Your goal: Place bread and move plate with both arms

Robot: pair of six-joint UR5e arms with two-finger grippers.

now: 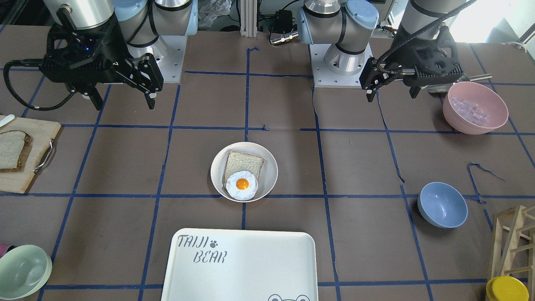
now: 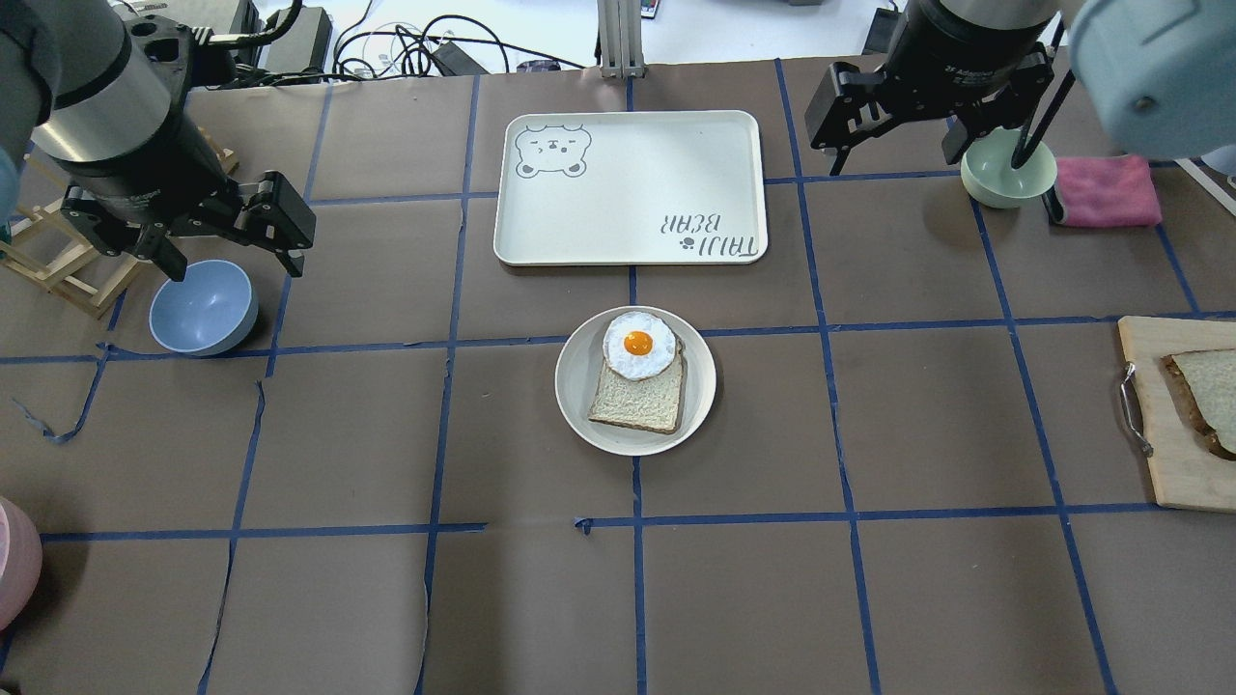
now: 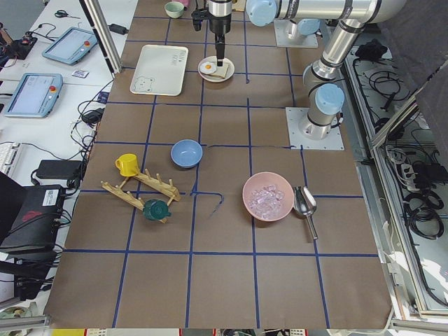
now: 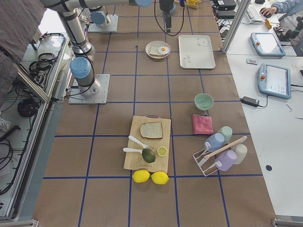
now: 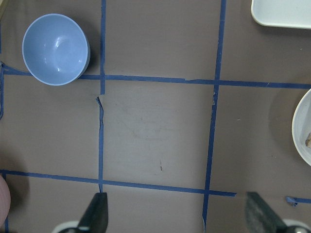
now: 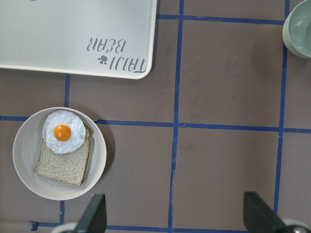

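Note:
The bread (image 1: 11, 150), a slice with a dark brown crust, lies on a wooden cutting board (image 1: 25, 179) at the table's right end; it also shows in the overhead view (image 2: 1207, 391). The plate (image 2: 579, 396) stands mid-table and holds a paler slice (image 2: 632, 401) topped with a fried egg (image 2: 638, 344). My left gripper (image 2: 232, 261) hangs open and empty above the blue bowl's side, far left of the plate. My right gripper (image 2: 893, 156) hangs open and empty high above the table, far from the bread. The plate shows in the right wrist view (image 6: 24, 150).
The white "TAIJI BEAR" tray (image 2: 628, 183) lies just beyond the plate. A blue bowl (image 2: 203, 307) and a wooden rack (image 1: 514, 242) are on the left side. A green bowl (image 2: 1007, 174) and a pink cloth (image 2: 1106, 190) are far right. A pink bowl (image 1: 475, 107) stands near the left base.

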